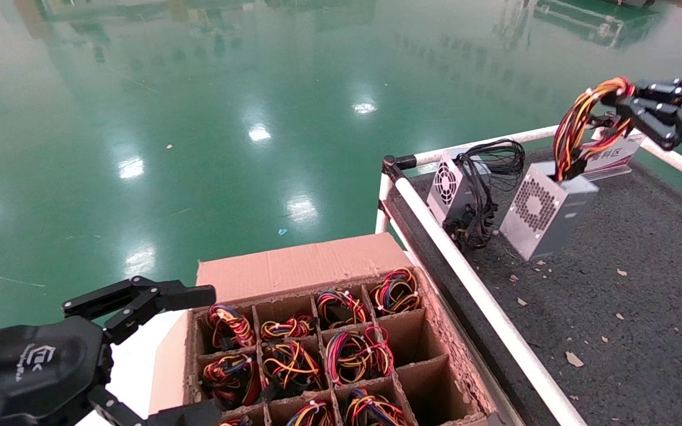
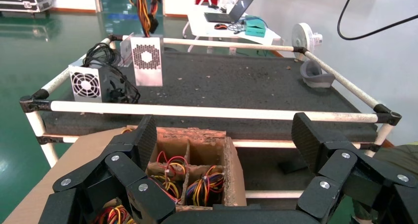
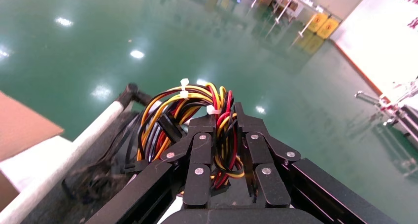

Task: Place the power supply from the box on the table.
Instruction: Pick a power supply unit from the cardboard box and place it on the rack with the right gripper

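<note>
The power supply (image 1: 545, 216) is a silver block with a honeycomb vent face. It hangs tilted by its wires above the dark grey table (image 1: 643, 284), near the far rail. Its red, yellow and black wires (image 1: 578, 127) rise to my right gripper (image 1: 619, 100), which is shut on the bundle (image 3: 172, 105); the right gripper (image 3: 224, 118) pinches the wires between both fingers. The brown box (image 1: 293, 266) with divider cells holds several more wire bundles, left of the table. My left gripper (image 1: 205, 350) hangs open and empty beside the box's near-left side. The left wrist view shows the left gripper (image 2: 224, 130) open in front of the box (image 2: 234, 169), with the power supply (image 2: 147, 60) beyond.
A silver unit with a round fan grille (image 1: 450, 183) and black cables stands left of the power supply. A white pipe rail (image 1: 471, 284) separates box and table. A white label sign (image 1: 610, 155) stands behind. Cardboard scraps litter the felt. A grey part (image 2: 315, 76) lies at the far end.
</note>
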